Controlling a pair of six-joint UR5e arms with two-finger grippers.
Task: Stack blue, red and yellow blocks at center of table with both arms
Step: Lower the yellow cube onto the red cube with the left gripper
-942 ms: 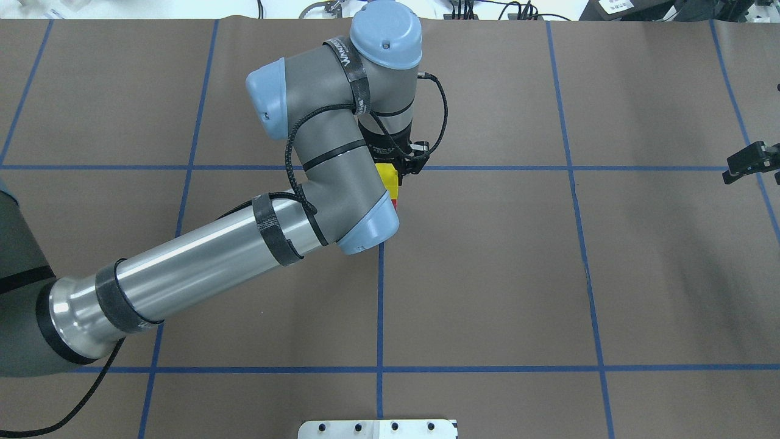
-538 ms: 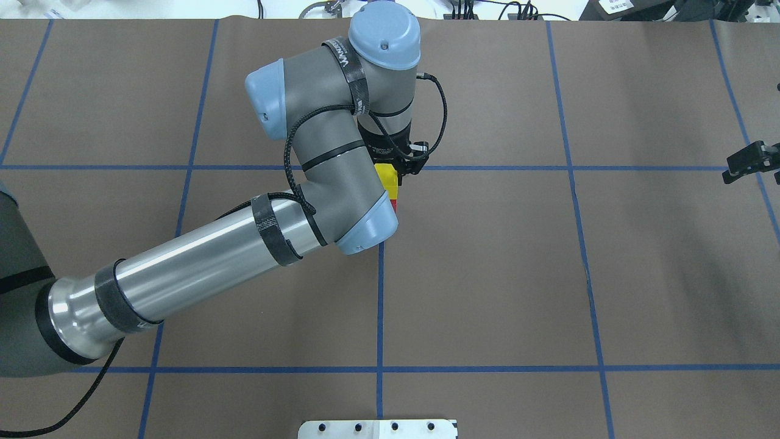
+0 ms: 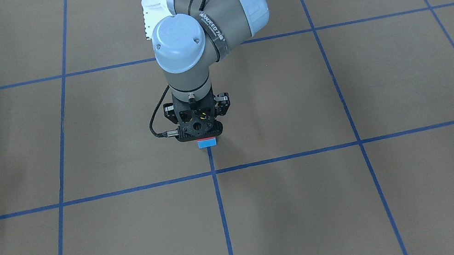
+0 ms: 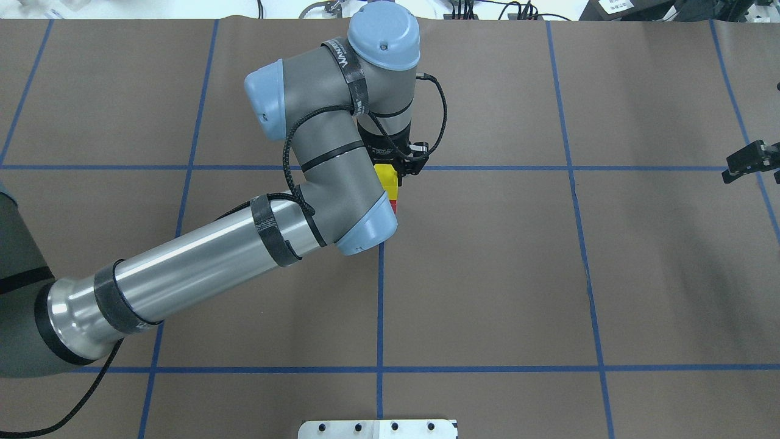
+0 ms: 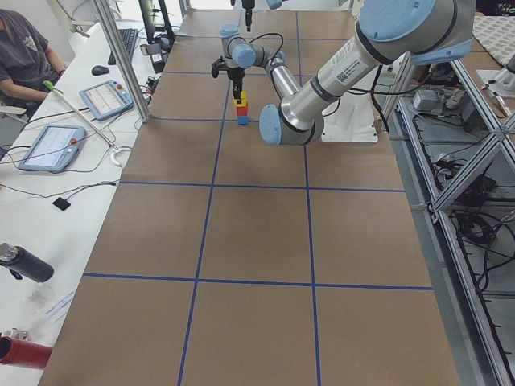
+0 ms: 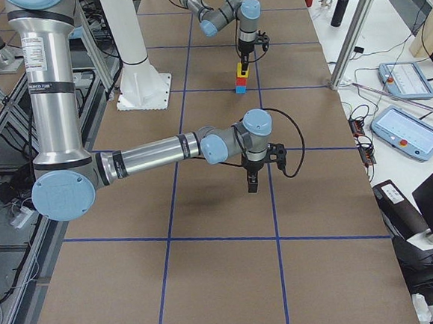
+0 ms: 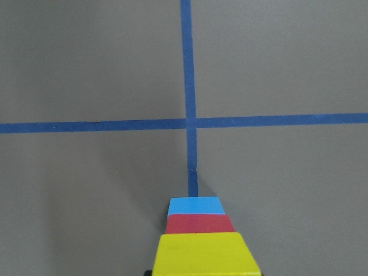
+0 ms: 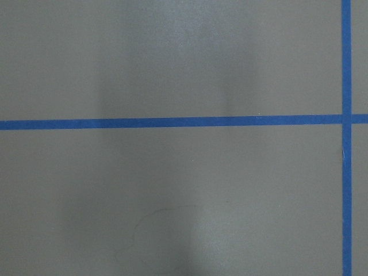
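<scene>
A stack stands at the centre tape crossing: blue block (image 7: pixel 195 205) at the bottom, red block (image 7: pixel 199 223) on it, yellow block (image 7: pixel 207 256) on top. It also shows in the overhead view, where the yellow block (image 4: pixel 387 177) peeks out beside the wrist. My left gripper (image 3: pixel 203 130) hangs straight down over the stack, at the yellow block's level, and its jaws grip that block. My right gripper (image 4: pixel 746 164) hovers empty over the middle of the table's right half, far from the stack. It is open.
The brown table cover has a blue tape grid (image 4: pixel 380 305). The white robot base plate (image 4: pixel 378 428) sits at the near edge. An operator (image 5: pixel 24 48) and tablets (image 5: pixel 52 145) are at a side table beyond the far edge.
The left arm has shifted very slightly to the left. The stack and the right gripper have not moved.
</scene>
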